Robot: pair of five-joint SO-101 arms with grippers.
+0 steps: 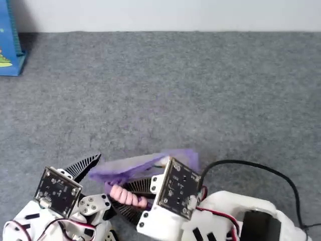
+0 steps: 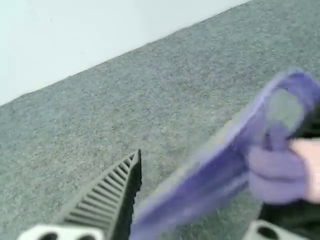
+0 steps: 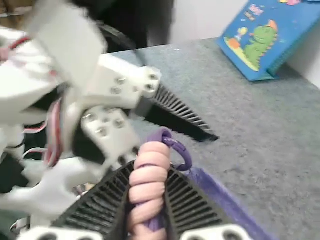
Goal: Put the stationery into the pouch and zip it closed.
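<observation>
Purple fabric pouch (image 1: 143, 164) seen against the grey tabletop (image 1: 165, 85), right in front of both arms, long side running across btw them. In the left wrist view it looks tipped on a slant, not flat. Whether it touches the tabletop, can't tell. Pink coil (image 3: 147, 187) is hooked to a purple ring (image 3: 181, 152) at the pouch's edge, prob. the zip pull.

Right tool (image 3: 148, 172): jaws pressed in on the pink coil, one each side, firm pinch. Left tool (image 2: 187, 215): spread wide, one ribbed finger (image 2: 112, 197) just beside the pouch's end, nothing pinched. Pouch end lies in the gap w/ no contact that I can make out.

Step in hand, my read: the zip stage. Pouch contents are hidden, so can't confirm the stationery is inside. Zip teeth aren't readable either, so how far it's closed is unknown.

Next move, as I judge it: left tool needs to clamp the pouch's end to anchor it, then right tool draws the coil along the zip line. Pull has to stay in line w/ the zip edge, since an off-axis tug would prob. just drag or fold the soft pouch. Coil looks stretchy, so expect slack to come out before any slider budges.

Also there: blue picture book (image 3: 262, 37) leaning at the wall, well apart from the work.
</observation>
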